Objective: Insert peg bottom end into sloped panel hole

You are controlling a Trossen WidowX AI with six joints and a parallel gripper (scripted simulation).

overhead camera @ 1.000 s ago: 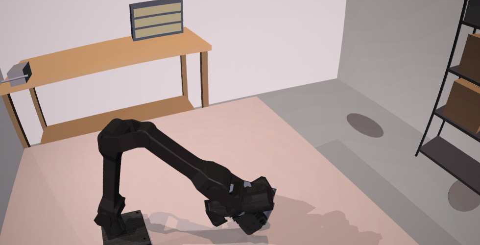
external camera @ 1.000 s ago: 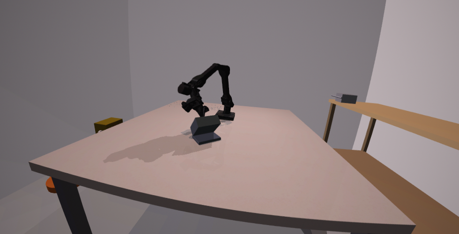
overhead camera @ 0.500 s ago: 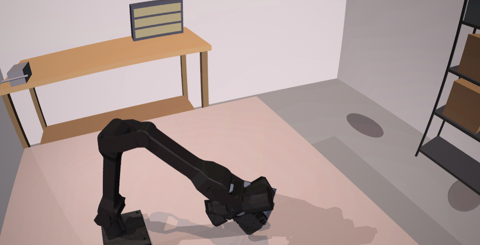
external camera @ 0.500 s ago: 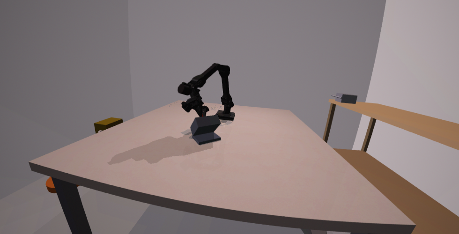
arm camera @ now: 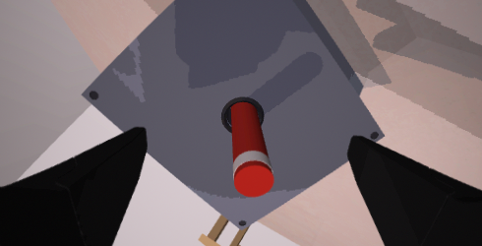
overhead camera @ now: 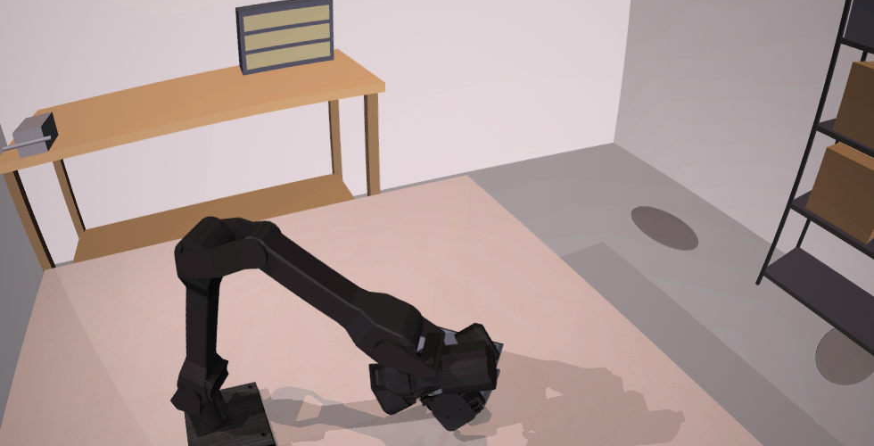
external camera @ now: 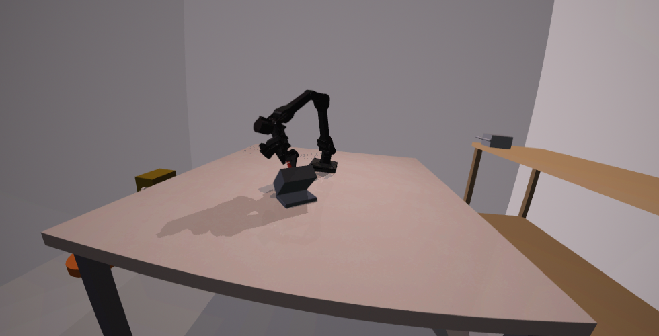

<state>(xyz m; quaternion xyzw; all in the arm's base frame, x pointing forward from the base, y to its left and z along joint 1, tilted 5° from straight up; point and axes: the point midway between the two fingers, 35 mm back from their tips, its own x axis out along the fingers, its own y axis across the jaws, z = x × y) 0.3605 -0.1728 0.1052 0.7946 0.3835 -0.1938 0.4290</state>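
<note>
A round red peg with a pale band near its top stands in the dark-ringed hole of the sloped panel, its lower end hidden inside. The grey-blue panel fills much of the wrist view, and its back shows in the exterior view. My gripper is open, with one finger well to each side of the peg and neither touching it. How deep the peg sits cannot be seen. In the top view the arm covers most of the panel and the whole peg.
The panel stands on a flat base plate on the pink table. A wooden bench is at the back, and a shelf rack with boxes stands at the right in the top view.
</note>
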